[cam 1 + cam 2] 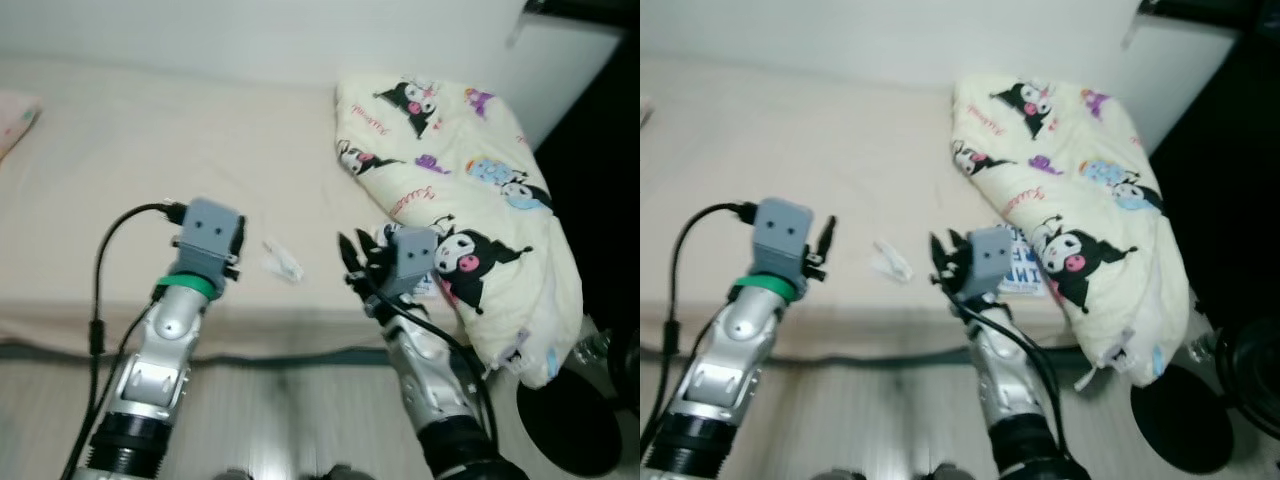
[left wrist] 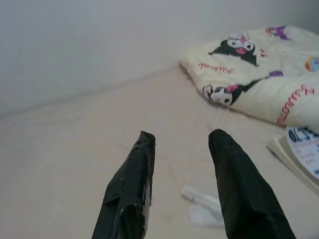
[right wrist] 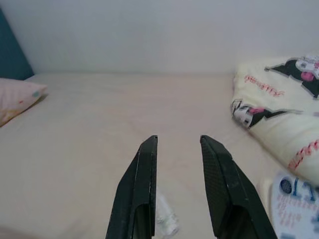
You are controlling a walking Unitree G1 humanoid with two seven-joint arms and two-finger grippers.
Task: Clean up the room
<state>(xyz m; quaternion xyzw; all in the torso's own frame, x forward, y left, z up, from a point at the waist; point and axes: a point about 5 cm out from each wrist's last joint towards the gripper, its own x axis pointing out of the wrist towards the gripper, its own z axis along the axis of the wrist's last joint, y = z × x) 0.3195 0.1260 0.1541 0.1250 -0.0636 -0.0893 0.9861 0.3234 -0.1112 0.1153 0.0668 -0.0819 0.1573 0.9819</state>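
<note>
A small crumpled white wrapper (image 1: pixel 282 260) lies on the beige bed sheet (image 1: pixel 120 170), near the bed's front edge. My left gripper (image 2: pixel 182 134) hovers open just left of it, and the wrapper (image 2: pixel 204 204) shows low between its fingers. My right gripper (image 3: pixel 178 138) is open too, just right of the wrapper (image 3: pixel 166 219), with nothing held. A cream quilt with cartoon prints (image 1: pixel 460 190) is heaped on the bed's right side. A blue-and-white booklet (image 1: pixel 1025 268) lies partly tucked under the quilt, beside the right gripper (image 1: pixel 355 255).
A pink pillow (image 3: pixel 17 97) rests at the bed's far left. A white wall (image 1: pixel 300 30) runs behind the bed. On the floor to the right stands a black round base (image 1: pixel 565 420), with dark furniture (image 1: pixel 600 150) beyond the quilt.
</note>
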